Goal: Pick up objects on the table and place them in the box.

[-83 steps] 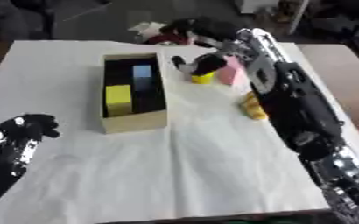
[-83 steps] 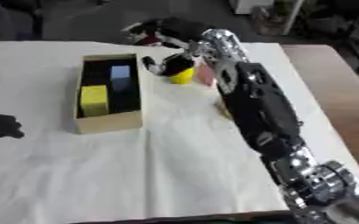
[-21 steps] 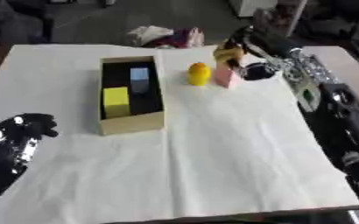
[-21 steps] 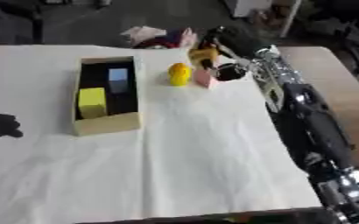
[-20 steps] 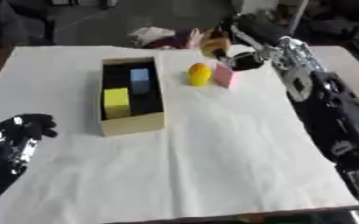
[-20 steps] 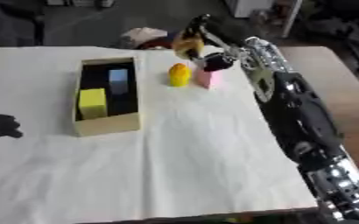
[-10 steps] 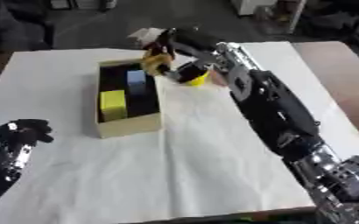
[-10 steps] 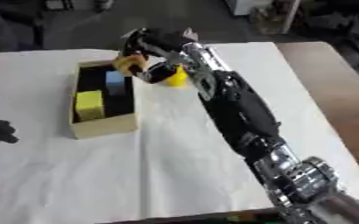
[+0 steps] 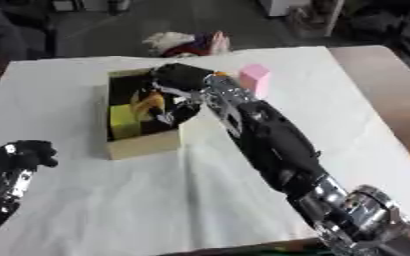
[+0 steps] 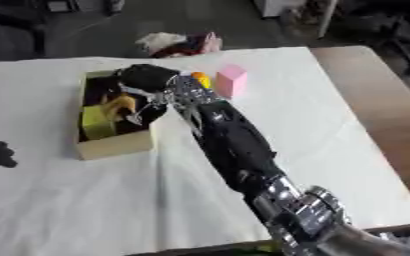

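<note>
Right arm reaches across the white-cloth-covered table (image 9: 270,65) from the lower right, and the black right hand (image 9: 180,82) sits over the open-topped beige cardboard box (image 9: 141,144) near the table's far left. Its fingers are curled around a small yellow-orange rounded object (image 9: 147,102), held inside or just above the box opening; can't tell whether it touches the box floor. Inside the box, toward the near end, lies a yellow-green block (image 9: 124,122), touching or just beside the held object. Box interior behind the hand is dark, contents there not readable. A pink rectangular block (image 10: 231,79) stands upright on the table just right of the box, beside the forearm. A small orange rounded thing (image 10: 200,79) shows between the pink block and the arm, partly hidden by the arm. At the far table edge sits a crumpled heap of white and red-pink material (image 9: 187,43), well apart from the box. Left hand (image 9: 20,156) is at the lower left, over the cloth, well apart from the box; fingers curled in, nothing in them.
</note>
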Controlling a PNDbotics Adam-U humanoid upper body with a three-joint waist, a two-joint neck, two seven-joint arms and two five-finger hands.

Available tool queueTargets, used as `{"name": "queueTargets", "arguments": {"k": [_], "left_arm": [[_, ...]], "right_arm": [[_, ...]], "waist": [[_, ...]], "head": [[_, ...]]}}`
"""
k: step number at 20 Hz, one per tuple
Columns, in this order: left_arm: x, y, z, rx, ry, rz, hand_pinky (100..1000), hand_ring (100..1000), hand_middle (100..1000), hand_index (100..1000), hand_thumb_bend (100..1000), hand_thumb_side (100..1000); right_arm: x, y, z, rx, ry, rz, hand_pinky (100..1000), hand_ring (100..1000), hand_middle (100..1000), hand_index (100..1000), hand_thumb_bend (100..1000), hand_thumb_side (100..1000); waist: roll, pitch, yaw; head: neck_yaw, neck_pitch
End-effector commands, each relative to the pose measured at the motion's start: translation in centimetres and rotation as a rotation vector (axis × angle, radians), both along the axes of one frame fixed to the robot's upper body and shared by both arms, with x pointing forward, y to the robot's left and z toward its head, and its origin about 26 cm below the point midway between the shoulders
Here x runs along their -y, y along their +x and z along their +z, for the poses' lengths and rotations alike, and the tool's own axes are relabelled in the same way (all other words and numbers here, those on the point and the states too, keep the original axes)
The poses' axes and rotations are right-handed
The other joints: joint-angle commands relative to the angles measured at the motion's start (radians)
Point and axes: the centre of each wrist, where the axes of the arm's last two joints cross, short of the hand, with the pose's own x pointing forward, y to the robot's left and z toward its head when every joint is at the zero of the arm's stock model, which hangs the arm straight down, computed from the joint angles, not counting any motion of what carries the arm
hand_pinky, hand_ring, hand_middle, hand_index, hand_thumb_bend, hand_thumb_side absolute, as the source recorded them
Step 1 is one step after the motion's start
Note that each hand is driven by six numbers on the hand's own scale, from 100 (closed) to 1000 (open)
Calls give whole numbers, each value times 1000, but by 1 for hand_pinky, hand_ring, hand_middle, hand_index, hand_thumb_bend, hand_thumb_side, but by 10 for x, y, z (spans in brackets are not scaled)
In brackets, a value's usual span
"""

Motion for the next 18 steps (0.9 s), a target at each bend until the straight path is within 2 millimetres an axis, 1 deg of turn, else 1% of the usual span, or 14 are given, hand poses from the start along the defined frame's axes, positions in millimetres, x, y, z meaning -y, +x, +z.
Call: {"name": "queueTargets", "arguments": {"k": [1, 3, 5, 6, 7, 8, 9, 10, 13, 14, 16, 18], "left_arm": [[1, 1, 8, 26, 1, -11, 785, 626, 621, 742, 100, 689], [1, 1, 7, 25, 1, -10, 785, 627, 621, 742, 100, 691], [1, 1, 7, 24, 1, -10, 785, 627, 621, 742, 100, 691], [1, 1, 7, 25, 1, -10, 785, 627, 621, 742, 100, 690], [1, 1, 7, 25, 1, -10, 785, 627, 621, 742, 100, 690], [1, 1, 7, 26, 0, -10, 785, 627, 621, 742, 100, 690], [1, 1, 7, 25, 1, -10, 785, 627, 621, 742, 100, 691], [1, 1, 7, 24, 1, -10, 785, 627, 621, 742, 100, 691], [0, 1, 7, 25, 1, -10, 785, 627, 622, 742, 100, 690], [0, 1, 7, 25, 1, -10, 785, 628, 622, 742, 100, 690], [0, 1, 7, 25, 1, -9, 785, 628, 622, 742, 100, 690], [0, 1, 7, 25, 1, -8, 785, 628, 622, 742, 100, 689]], "right_arm": [[-5, 1, 8, 34, -53, 12, 748, 602, 441, 596, 116, 100], [-4, 1, 8, 50, -80, -7, 759, 644, 528, 673, 162, 100], [-2, 1, 7, 68, -97, -29, 770, 685, 641, 770, 208, 103], [-1, 2, 6, 76, -100, -39, 773, 697, 686, 815, 228, 175], [1, 2, 6, 83, -99, -48, 781, 719, 742, 855, 263, 319], [3, 3, 5, 88, -97, -55, 786, 731, 775, 885, 279, 402], [5, 4, 6, 92, -94, -63, 792, 743, 801, 904, 288, 462], [6, 4, 6, 94, -93, -70, 797, 750, 815, 914, 282, 497], [12, 7, 10, 78, -80, -84, 801, 754, 838, 935, 237, 542], [15, 8, 11, 68, -71, -90, 800, 748, 835, 938, 201, 552], [22, 10, 14, 46, -42, -114, 799, 741, 831, 939, 167, 540], [32, 14, 21, 36, -4, -152, 797, 733, 825, 940, 139, 510]], "waist": [[2, -14, 0], [1, -14, 0], [1, -14, 0], [0, -14, -1], [0, -14, -1], [0, -14, -1], [-1, -14, -1], [-1, -15, -1], [-1, -15, -2], [-1, -15, -2], [-1, -16, -2], [-2, -17, -1]], "head": [[-4, 5], [-4, 5], [-5, 5], [-4, 5], [-4, 5], [-4, 5], [-4, 5], [-5, 5], [-5, 5], [-4, 5], [-4, 5], [-3, 5]]}}
